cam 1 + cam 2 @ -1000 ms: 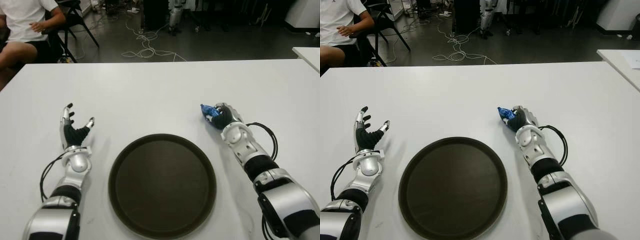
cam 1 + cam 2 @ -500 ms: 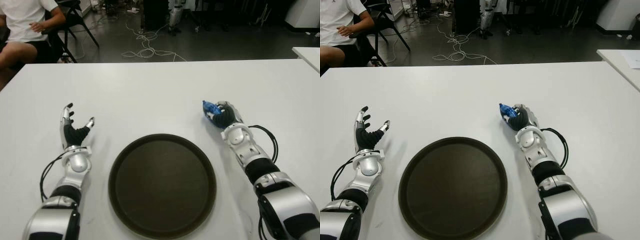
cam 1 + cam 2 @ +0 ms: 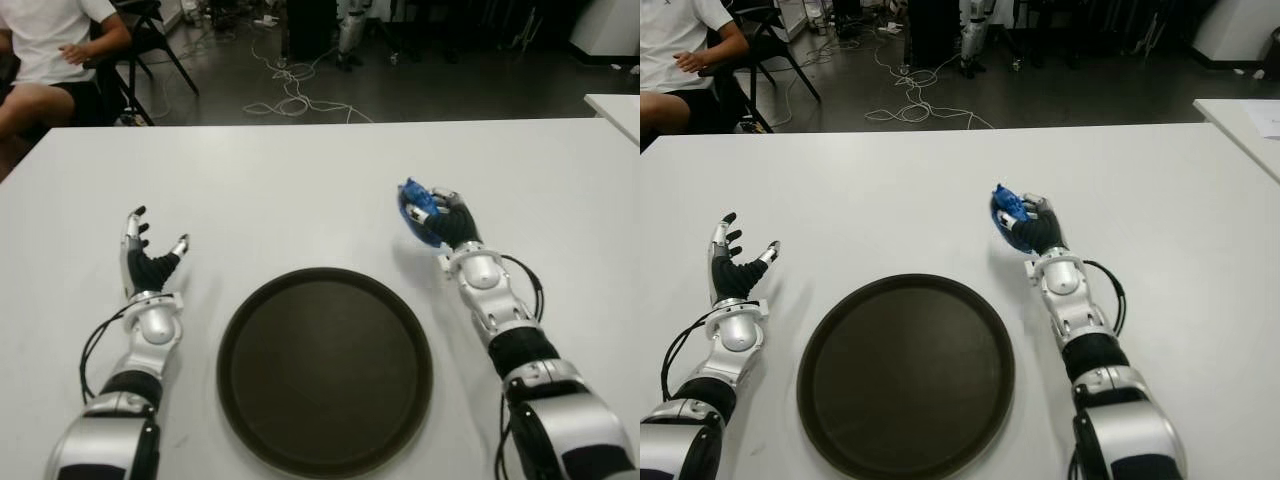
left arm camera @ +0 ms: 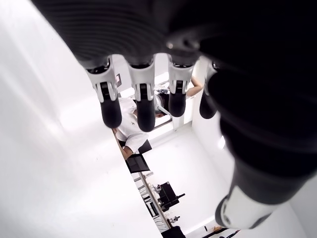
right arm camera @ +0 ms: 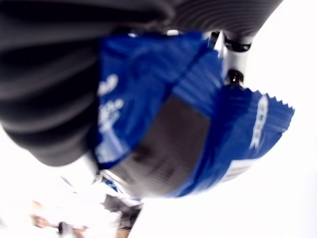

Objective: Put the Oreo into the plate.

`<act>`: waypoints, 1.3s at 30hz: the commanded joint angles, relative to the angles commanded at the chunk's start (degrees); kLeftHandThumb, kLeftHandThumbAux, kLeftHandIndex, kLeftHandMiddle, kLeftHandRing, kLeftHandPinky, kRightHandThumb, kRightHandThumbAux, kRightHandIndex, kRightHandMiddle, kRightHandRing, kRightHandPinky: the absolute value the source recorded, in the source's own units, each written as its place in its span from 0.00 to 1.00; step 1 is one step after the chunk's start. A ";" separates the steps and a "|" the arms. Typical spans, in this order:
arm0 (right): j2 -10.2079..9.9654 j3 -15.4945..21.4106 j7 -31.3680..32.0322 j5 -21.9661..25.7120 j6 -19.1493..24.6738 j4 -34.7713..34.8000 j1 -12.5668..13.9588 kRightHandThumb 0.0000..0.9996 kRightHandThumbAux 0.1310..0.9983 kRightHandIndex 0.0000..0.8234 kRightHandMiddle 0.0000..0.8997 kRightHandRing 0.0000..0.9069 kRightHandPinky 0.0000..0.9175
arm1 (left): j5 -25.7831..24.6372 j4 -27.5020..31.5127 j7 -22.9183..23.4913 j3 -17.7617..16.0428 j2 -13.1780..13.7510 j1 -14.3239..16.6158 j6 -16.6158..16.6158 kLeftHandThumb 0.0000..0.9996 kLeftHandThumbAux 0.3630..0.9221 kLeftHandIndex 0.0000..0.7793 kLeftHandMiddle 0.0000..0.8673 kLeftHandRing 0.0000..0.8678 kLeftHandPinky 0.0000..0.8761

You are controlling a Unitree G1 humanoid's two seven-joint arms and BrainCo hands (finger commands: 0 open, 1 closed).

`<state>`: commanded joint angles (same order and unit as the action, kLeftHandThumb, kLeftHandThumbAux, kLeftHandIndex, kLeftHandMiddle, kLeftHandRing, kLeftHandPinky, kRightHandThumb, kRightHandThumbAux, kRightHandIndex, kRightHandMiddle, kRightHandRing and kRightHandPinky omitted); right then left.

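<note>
1. The Oreo (image 3: 417, 208) is a small blue packet, and it is sitting inside the right hand (image 3: 446, 221), not on the worktop (image 3: 300, 180). The right wrist view shows the blue wrapper (image 5: 163, 134) pressed against the dark palm, with its zigzag end poking out past the hand.

2. The packet is being held up in the air, above the white worktop. Its shadow is showing on the worktop just under it, so it is not touching.

3. The plate (image 3: 325, 367) is a big, round, dark one. It is lying nearer to the robot than the Oreo and toward the robot's left of it. The Oreo is hanging just beyond the plate's far right edge, not over it.

4. So the trip looks short: the packet is needing to come back toward the robot and a little to the left to be over the plate. The right hand is the nearer one by far, and it already has the Oreo.

5. The right hand's fingers are curling around the packet and gripping it. The right arm is reaching forward along the right side of the plate, with the wrist bent up.

6. The left hand (image 3: 145, 262) is showing on the left side of the plate, well apart from the Oreo. Its fingers (image 4: 141, 101) are spread and holding nothing.
</note>
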<state>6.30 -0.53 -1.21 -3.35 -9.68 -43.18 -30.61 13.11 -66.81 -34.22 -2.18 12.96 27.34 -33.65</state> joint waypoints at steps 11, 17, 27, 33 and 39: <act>-0.78 0.46 6.32 3.62 2.38 12.46 4.85 0.71 0.68 0.53 0.93 0.92 0.90 | -0.30 0.29 0.24 -0.05 -0.22 -0.11 -0.04 0.19 0.75 0.14 0.13 0.14 0.18; -1.30 1.06 9.67 6.44 3.31 18.70 7.02 0.71 0.68 0.53 0.88 0.88 0.86 | 0.16 0.36 -0.46 0.24 -0.18 -0.08 0.41 0.20 0.73 0.14 0.13 0.14 0.16; -2.64 0.62 12.45 8.86 7.37 26.00 9.35 0.71 0.68 0.53 0.85 0.85 0.84 | -0.26 0.17 -0.14 0.06 -0.07 -0.08 0.37 0.23 0.75 0.14 0.12 0.13 0.18; -3.07 -0.14 12.79 8.77 11.34 28.76 9.67 0.71 0.68 0.53 0.86 0.85 0.84 | -0.39 0.22 0.03 -0.03 -0.08 -0.11 0.57 0.20 0.76 0.14 0.14 0.16 0.20; -3.50 -1.31 13.43 8.47 13.89 30.89 9.64 0.71 0.68 0.53 0.87 0.86 0.85 | -0.75 0.10 0.58 -0.20 -0.10 0.00 0.59 0.21 0.75 0.14 0.14 0.17 0.21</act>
<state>2.81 -1.85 12.23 5.12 4.21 -12.29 -20.96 12.36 -66.70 -33.65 -2.38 12.86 27.34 -33.06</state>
